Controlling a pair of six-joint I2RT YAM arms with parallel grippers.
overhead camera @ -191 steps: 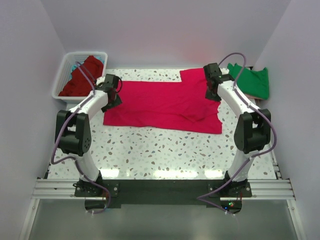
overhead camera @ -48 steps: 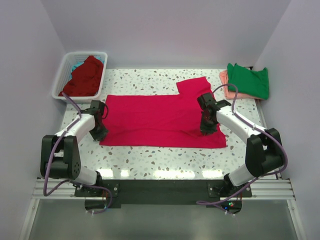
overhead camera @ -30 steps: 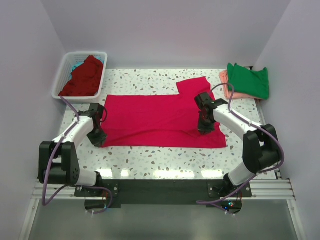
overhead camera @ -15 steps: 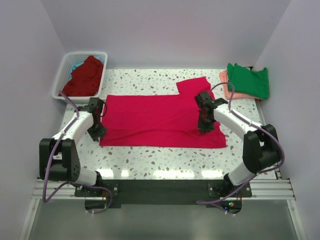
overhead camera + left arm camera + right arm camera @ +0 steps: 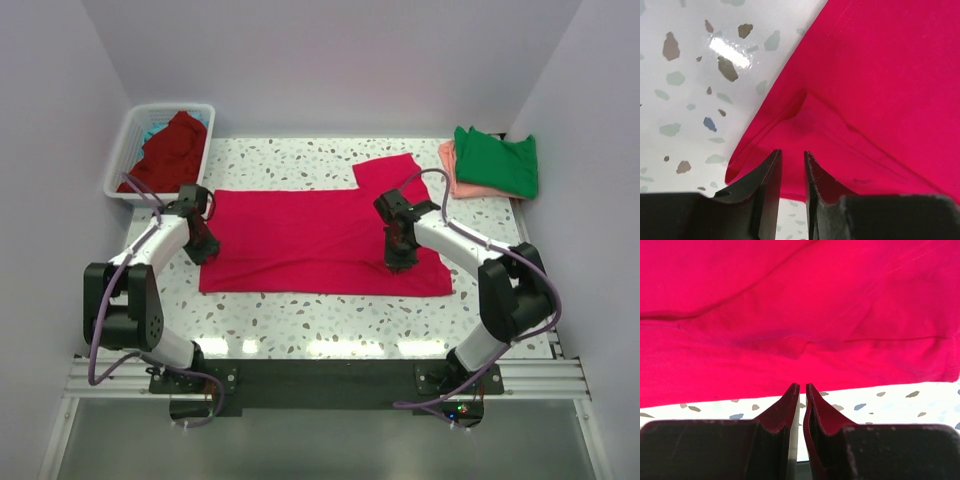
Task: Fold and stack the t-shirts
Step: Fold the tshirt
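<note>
on the speckled table (image 5: 330, 310), one bright crimson-pink t-shirt (image 5: 300, 235) lies spread flat across the middle, one sleeve pointing toward the back wall and a long soft crease running along its near half. one white slatted basket (image 5: 118, 165) sits at the far left corner; it holds one dark red shirt (image 5: 172, 150) heaped on top and a sliver of one teal shirt (image 5: 150, 133) showing at the back. at the far right corner, one green shirt (image 5: 497, 160) lies folded on one salmon-pink shirt (image 5: 452, 172), whose edge shows on the left side of the pile. that makes five shirts in view. two arms reach in, one from each side. the left gripper (image 5: 205, 248) is at the crimson shirt's left edge, near its front corner; its two fingers (image 5: 771, 172) stand a narrow gap apart with nothing between them, the cloth's folded edge just beyond the tips. the right gripper (image 5: 397, 260) is over the shirt's right part; its two fingers (image 5: 816, 412) are drawn almost together, only a thin slit between them, just short of a small pucker, and i cannot tell whether any cloth is pinched there.
</note>
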